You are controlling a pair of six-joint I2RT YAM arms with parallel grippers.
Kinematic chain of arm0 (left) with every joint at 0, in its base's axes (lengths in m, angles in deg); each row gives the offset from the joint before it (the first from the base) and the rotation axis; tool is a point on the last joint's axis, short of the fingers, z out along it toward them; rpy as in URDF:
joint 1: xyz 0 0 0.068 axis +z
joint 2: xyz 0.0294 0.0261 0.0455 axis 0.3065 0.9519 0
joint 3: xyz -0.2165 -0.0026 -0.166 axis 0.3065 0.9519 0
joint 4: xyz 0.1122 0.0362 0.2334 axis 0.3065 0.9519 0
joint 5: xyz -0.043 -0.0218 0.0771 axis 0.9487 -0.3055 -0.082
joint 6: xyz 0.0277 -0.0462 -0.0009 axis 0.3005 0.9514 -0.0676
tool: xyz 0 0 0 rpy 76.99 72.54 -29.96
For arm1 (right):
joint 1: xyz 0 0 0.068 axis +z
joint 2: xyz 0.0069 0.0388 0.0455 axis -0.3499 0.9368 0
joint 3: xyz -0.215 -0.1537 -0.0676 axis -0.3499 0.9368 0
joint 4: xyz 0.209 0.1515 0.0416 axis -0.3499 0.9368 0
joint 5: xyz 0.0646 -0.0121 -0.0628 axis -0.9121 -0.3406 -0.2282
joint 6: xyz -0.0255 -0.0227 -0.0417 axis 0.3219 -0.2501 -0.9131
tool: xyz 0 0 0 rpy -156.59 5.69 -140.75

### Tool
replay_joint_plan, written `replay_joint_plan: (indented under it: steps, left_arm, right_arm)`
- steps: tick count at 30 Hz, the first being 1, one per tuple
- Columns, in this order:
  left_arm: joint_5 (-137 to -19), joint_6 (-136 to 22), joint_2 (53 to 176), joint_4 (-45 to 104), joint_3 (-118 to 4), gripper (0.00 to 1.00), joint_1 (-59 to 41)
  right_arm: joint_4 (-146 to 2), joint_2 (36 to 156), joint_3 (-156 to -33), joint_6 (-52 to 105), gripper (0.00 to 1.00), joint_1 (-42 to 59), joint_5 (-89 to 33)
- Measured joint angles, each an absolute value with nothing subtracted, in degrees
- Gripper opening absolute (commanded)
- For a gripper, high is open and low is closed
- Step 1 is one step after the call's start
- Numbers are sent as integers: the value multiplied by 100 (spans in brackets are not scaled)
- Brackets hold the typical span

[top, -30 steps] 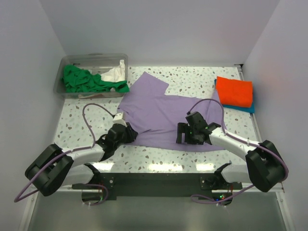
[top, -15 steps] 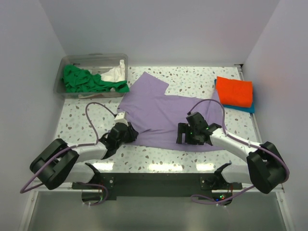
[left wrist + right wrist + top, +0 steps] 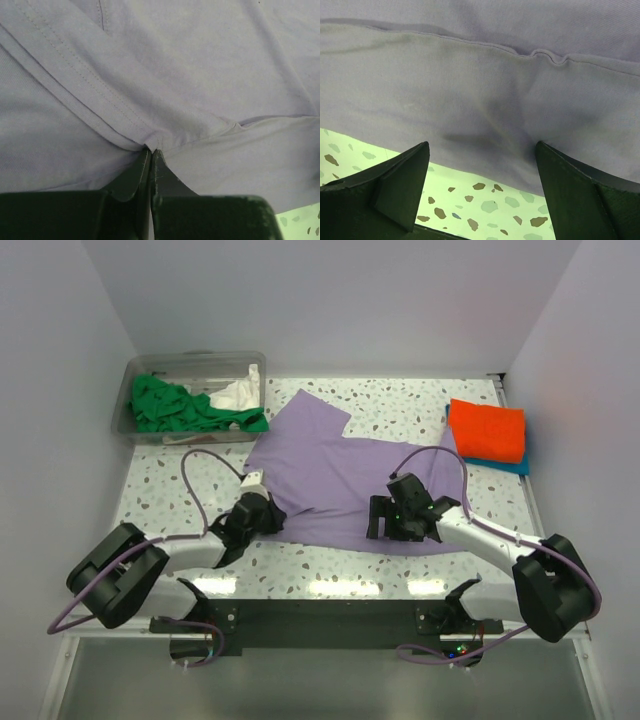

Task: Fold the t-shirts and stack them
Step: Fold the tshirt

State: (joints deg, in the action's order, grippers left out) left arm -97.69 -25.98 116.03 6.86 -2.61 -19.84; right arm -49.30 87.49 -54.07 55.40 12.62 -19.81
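Note:
A lavender t-shirt point(image 3: 340, 475) lies spread on the speckled table point(image 3: 160, 480), one sleeve pointing to the far left. My left gripper point(image 3: 262, 512) sits at its near left edge, shut on a pinch of the hem point(image 3: 151, 145). The purple cloth point(image 3: 190, 75) fills the left wrist view. My right gripper point(image 3: 385, 518) hangs low over the shirt's near edge, open, with the cloth point(image 3: 485, 90) and bare table point(image 3: 485, 195) between its fingers point(image 3: 402, 175). A folded orange t-shirt point(image 3: 487, 428) lies on a blue one point(image 3: 517, 466) at the far right.
A clear plastic tub point(image 3: 140, 375) at the far left holds crumpled green shirts point(image 3: 170, 405) and a white one point(image 3: 238, 393). White walls close in the table on three sides. Purple cables loop above both arms.
My left gripper has closed on the lavender shirt's near left edge, and its arm has shifted slightly right. The right arm has not moved.

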Motion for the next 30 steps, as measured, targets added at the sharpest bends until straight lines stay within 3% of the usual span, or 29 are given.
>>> replay_joint_plan:
  steps: [30]
  left_arm:
    - [-9380, -3405, 13539, 734, -2331, 0, -2111]
  right_arm:
    - [-4937, 8950, -5523, 5536, 90, 1262, -1959]
